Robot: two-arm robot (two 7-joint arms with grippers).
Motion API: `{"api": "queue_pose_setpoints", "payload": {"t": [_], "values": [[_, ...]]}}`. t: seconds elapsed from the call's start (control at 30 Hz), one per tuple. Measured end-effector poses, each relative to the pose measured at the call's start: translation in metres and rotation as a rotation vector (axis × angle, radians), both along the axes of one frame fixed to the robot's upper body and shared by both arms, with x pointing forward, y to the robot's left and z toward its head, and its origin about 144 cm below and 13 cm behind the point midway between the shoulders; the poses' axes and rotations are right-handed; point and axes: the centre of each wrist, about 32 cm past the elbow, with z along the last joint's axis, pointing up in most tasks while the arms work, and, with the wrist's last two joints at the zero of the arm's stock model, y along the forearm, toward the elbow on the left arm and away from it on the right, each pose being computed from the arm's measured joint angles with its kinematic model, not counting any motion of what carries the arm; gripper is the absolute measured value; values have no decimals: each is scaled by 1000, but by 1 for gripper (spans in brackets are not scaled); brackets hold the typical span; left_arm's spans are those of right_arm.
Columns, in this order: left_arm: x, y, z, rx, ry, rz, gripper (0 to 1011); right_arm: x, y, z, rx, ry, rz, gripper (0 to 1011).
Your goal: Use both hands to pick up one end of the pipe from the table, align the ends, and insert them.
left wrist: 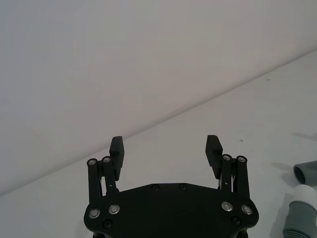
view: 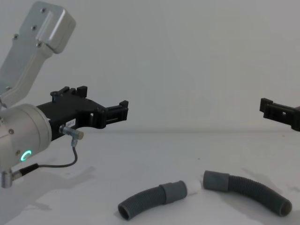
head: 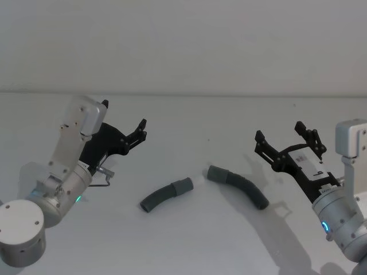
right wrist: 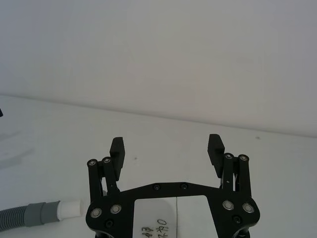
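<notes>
White-tipped pipe piece (head: 166,195) and socket piece (head: 241,186), between left tool (head: 141,129) and right tool (head: 278,132) (both spread)

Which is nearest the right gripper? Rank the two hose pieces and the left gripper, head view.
1. Plain-cuffed hose piece, right of centre, closest to the right gripper.
2. White-tipped hose piece, left of centre.
3. Left gripper, far left.
</notes>
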Motion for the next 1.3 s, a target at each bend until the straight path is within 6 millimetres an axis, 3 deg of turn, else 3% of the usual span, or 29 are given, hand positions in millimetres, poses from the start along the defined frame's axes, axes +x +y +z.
{"api": "queue_pose_setpoints", "payload": {"t": [0.43, 1.3], "values": [[6, 2, 2, 14, 13, -37, 1001, 7, -4, 1, -3, 23, 38, 1001], [42, 27, 14, 144, 214, -376, 1001, 42, -39, 17, -65, 257, 247, 1001]]}}
